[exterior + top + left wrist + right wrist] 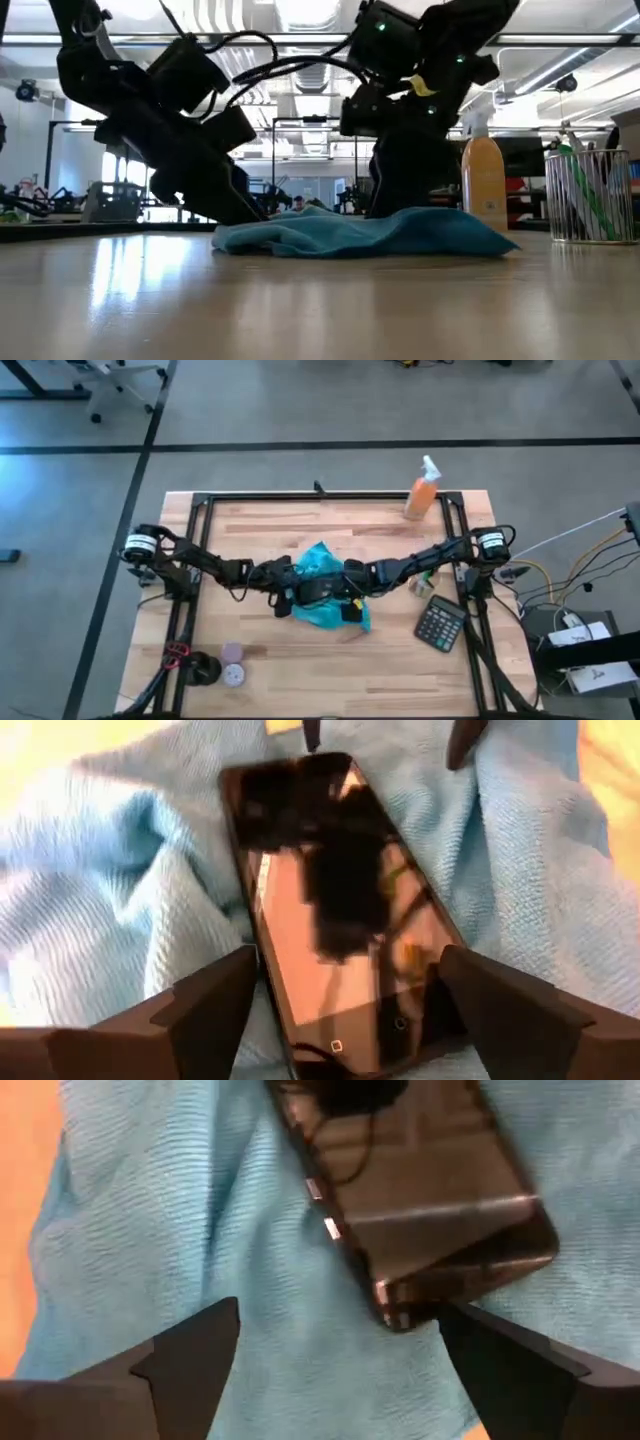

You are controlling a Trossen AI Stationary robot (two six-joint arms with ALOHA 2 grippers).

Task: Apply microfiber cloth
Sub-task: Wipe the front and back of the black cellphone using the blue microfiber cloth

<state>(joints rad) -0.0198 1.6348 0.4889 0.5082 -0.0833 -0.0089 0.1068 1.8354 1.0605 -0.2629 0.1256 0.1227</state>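
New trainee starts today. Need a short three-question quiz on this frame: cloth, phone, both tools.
1. True or false: the black phone lies on top of the microfiber cloth.
2. Which item stands at the table's far edge? A) calculator B) orange spray bottle C) mesh cup
3. Fill in: both tools hover over the cloth with fingers ____.

Key
1. True; both wrist views show turquoise fabric around and under the phone.
2. B, the orange spray bottle; the calculator lies nearer, at the right.
3. Open: left tool and right tool each show spread fingers.
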